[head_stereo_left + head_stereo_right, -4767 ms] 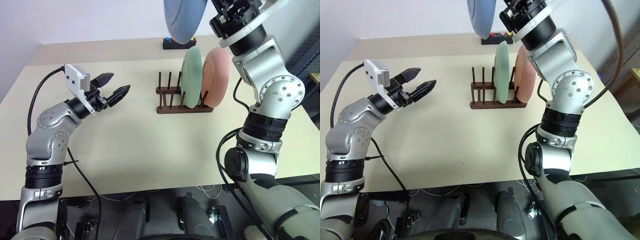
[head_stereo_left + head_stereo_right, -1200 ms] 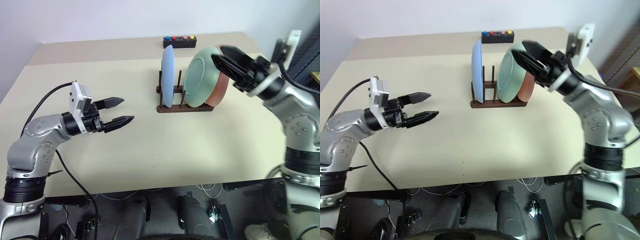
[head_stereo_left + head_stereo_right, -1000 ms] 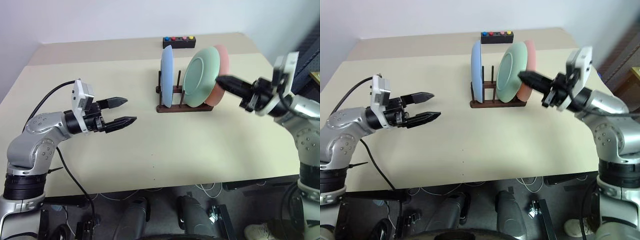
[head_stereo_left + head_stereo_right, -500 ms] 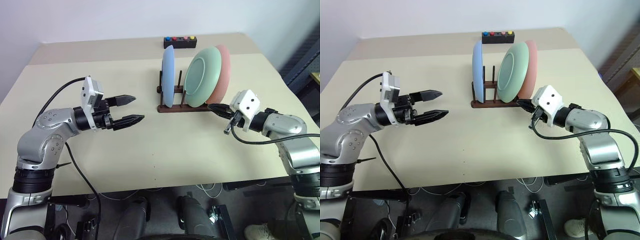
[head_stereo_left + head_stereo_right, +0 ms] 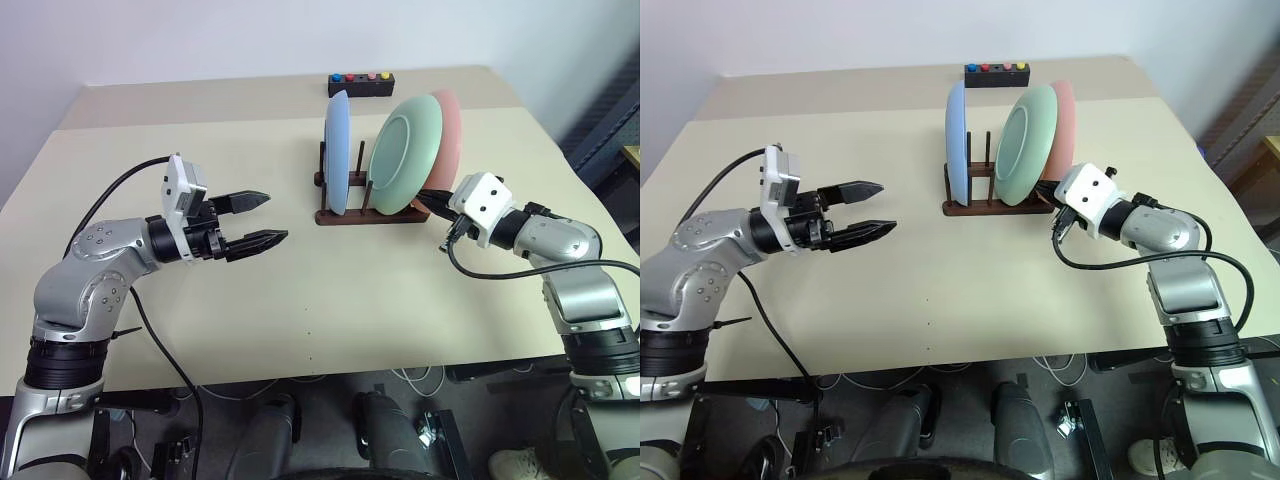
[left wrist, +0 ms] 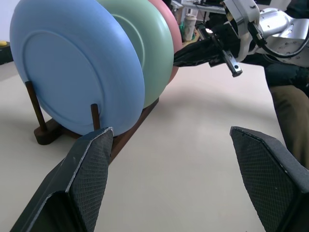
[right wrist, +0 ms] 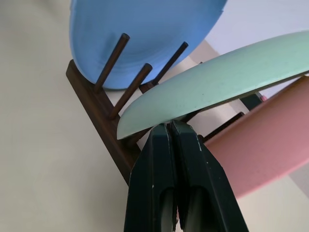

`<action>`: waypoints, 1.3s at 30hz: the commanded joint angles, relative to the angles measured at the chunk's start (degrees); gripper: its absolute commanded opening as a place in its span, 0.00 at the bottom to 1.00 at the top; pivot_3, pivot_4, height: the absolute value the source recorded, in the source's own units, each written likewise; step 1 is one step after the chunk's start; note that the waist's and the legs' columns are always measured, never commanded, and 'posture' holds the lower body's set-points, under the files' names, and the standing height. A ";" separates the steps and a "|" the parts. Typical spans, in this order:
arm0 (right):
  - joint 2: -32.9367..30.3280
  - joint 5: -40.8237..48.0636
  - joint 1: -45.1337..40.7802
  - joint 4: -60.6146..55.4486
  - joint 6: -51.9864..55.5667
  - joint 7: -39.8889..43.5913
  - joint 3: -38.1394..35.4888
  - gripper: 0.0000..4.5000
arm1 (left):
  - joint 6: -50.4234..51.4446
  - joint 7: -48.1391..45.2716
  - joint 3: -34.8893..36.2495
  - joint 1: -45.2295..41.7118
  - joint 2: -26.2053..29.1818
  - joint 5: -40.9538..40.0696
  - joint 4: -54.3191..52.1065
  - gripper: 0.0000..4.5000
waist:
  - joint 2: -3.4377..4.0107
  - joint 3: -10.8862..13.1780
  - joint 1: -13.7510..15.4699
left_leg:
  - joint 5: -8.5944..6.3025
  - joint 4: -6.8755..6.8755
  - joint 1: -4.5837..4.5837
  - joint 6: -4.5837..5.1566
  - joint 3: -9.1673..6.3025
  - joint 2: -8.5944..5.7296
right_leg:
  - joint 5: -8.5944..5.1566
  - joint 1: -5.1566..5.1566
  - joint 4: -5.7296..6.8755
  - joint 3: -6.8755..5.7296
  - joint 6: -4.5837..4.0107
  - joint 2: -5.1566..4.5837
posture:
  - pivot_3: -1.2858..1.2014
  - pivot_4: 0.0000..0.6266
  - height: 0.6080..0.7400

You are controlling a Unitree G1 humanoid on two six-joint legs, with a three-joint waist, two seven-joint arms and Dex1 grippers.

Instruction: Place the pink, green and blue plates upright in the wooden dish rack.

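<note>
Right pincer pressed together, tips against the green plate rim.

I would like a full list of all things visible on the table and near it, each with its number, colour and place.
blue plate: 1, light blue, standing upright at the left end of the rack.
green plate: 1, pale mint green, in the rack, tilted, leaning back toward the pink plate.
pink plate: 1, salmon pink, behind the green one at the right end of the rack.
wooden dish rack: 1, dark brown, on the far middle of the table.
black box: 1, black with coloured buttons, at the far table edge.
table: 1, cream.
left gripper: 1, black fingers, open, over the table left of the rack.
right gripper: 1, black fingers, shut, tips at the green plate's lower rim.
</note>
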 commanded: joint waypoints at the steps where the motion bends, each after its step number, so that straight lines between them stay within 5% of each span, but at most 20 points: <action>1: 0.54 -0.01 -2.29 -1.40 -1.20 -0.28 -0.64 0.02 | -0.73 -0.03 1.98 0.19 0.70 -0.38 -1.57 0.89 | 0.00 0.00 -0.04 | 0.00 0.00 0.00 0.00 0.00 0.00 | 0.00 0.00 0.00 0.00 0.00 0.00 | 0.52 0.24 1.00; 28: 3.01 -0.09 -11.96 -0.57 0.12 -0.83 -0.71 0.02 | -0.66 -0.05 2.07 0.78 0.82 -0.13 -1.04 0.89 | 0.00 0.00 -0.10 | 0.02 0.00 0.02 -0.04 -0.01 0.00 | 0.03 -0.01 0.04 0.00 -0.01 0.02 | 0.52 0.24 1.00; 39: 3.03 0.93 -20.16 5.50 1.80 -13.95 -11.48 0.02 | -1.07 -0.16 1.43 0.06 0.21 0.22 -0.57 0.89 | 0.01 0.00 -0.05 | 0.03 0.01 0.01 -0.04 -0.01 0.00 | 0.04 -0.01 0.04 0.00 -0.02 0.01 | 0.52 0.24 1.00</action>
